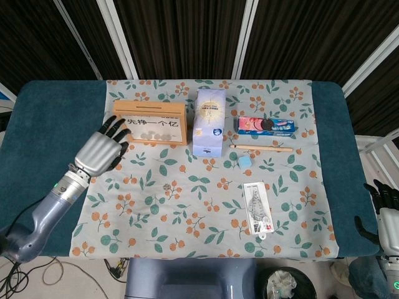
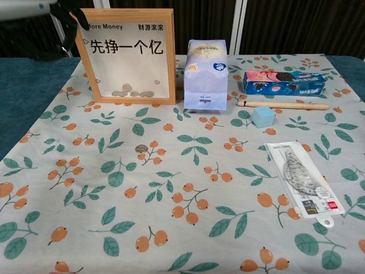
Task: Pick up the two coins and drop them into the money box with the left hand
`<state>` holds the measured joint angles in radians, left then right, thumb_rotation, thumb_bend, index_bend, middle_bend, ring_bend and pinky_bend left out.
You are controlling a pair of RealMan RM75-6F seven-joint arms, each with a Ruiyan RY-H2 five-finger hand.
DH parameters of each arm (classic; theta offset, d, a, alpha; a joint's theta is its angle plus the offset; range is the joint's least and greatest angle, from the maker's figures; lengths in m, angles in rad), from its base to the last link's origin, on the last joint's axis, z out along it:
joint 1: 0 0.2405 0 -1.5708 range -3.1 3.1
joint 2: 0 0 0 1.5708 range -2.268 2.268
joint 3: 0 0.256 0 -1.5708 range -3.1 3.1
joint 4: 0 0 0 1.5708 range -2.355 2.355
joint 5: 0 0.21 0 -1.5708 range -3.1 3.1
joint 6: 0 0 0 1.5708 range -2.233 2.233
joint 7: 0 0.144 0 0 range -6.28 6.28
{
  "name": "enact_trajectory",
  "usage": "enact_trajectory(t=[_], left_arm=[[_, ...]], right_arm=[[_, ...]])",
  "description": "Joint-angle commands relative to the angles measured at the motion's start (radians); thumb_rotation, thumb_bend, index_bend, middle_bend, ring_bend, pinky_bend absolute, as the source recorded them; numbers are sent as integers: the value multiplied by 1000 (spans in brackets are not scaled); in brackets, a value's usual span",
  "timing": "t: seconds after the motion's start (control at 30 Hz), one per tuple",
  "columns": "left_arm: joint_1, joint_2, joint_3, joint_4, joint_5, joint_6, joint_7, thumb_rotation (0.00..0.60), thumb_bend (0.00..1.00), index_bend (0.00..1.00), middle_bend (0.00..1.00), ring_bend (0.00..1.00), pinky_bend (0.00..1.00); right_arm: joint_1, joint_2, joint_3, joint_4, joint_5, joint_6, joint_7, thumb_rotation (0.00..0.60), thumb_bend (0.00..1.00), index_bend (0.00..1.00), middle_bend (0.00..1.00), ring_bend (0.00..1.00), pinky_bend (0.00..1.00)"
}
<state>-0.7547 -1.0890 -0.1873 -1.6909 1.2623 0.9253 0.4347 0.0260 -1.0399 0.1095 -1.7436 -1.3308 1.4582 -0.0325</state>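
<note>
The wooden-framed money box point(image 1: 149, 108) point(image 2: 128, 12) stands upright at the back left of the floral cloth, with several coins lying behind its window. One coin point(image 1: 166, 186) point(image 2: 141, 148) lies on the cloth in front of it. My left hand point(image 1: 100, 151) point(image 2: 64, 8) is raised at the box's upper left corner, its dark fingers point(image 1: 116, 129) by the top edge. It keeps a thumb-and-finger pinch, and the coin in it is hidden by the fingertips. My right hand point(image 1: 385, 212) hangs off the table's right edge, fingers apart and holding nothing.
A pale blue bag point(image 1: 209, 121) point(image 2: 206, 74) stands right of the box. Further right lie a cookie box point(image 1: 266, 125), a wooden stick point(image 1: 262, 147), a blue cube point(image 1: 245, 162) and a packaged ruler point(image 1: 257, 207).
</note>
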Motion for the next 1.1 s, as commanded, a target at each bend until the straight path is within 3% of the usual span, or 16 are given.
enact_trajectory(t=[0.03,0.17,0.27,0.43,0.53,0.67,0.9,1.1], left_arm=[[-107,198,-87,-133,-260,-191,69,600,447,791,203,0,0],[-264,373,-101,-176,-598,-389,71,600,468,791,204,0,0],[-385,420,-44,-144,-747,-435,123,600,479,792,206,0,0],[-554,394,91,-76,-918,-435,224,600,481,792,210,0,0],[-636,351,160,-31,-986,-408,285,600,481,792,212,0,0],[-720,284,213,40,-1070,-394,320,600,502,797,215,0,0],[-791,154,263,200,-1146,-446,305,600,491,797,215,0,0],[-823,74,292,301,-1128,-480,275,600,492,802,215,0,0]], right_arm=[[0,0,3,-1,6,-2,5,600,440,146,69,10,0],[3,-1,5,-3,12,-8,8,600,440,146,69,10,0],[5,-2,7,-2,15,-11,9,600,440,146,69,10,0],[6,-4,8,-1,17,-12,9,600,440,146,69,10,0],[5,-5,9,4,11,-4,7,600,440,146,69,10,0],[3,-8,10,8,10,3,4,600,440,146,69,10,0],[-3,-9,12,8,14,15,0,600,439,146,69,10,0],[-9,-8,14,8,15,26,2,600,440,145,69,10,0]])
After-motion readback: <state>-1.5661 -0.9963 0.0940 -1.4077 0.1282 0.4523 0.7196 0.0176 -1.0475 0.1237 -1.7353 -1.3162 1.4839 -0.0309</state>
